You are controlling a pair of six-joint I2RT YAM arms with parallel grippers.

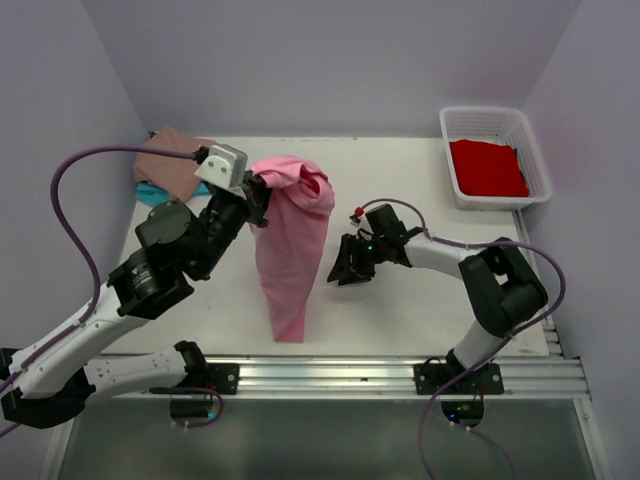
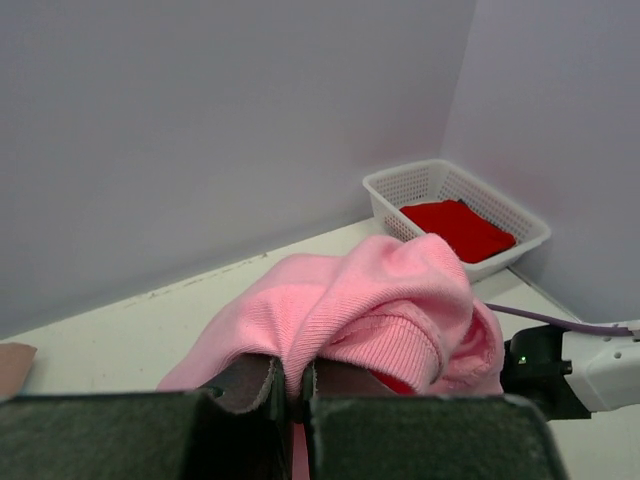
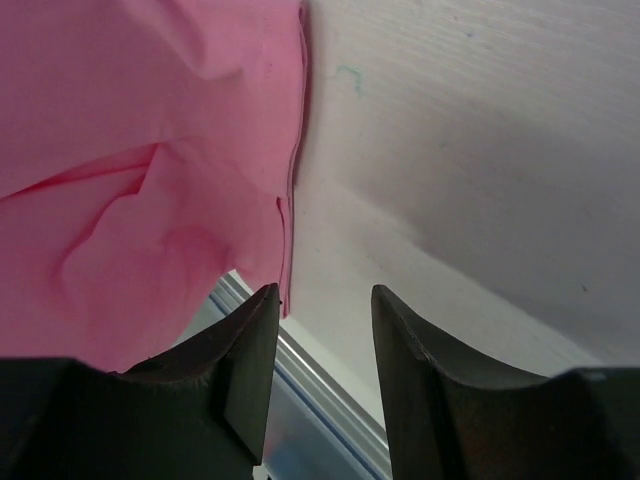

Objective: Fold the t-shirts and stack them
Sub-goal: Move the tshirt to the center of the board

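Note:
My left gripper [image 1: 258,200] is shut on the bright pink t-shirt [image 1: 292,240] and holds it up by a fold near the collar; the shirt hangs down with its lower end on the table. The pinched fold shows in the left wrist view [image 2: 370,300]. My right gripper [image 1: 345,270] is open and empty, just right of the hanging shirt; the shirt's edge [image 3: 150,180] fills the left of its view. The red t-shirt [image 1: 487,167] lies in the white basket [image 1: 480,122]. The tan-pink t-shirt [image 1: 170,165] lies on the teal t-shirt [image 1: 150,193] at the back left.
The white lattice basket stands at the back right corner, also in the left wrist view [image 2: 425,185]. Lilac walls close the table on three sides. A metal rail [image 1: 330,375] runs along the near edge.

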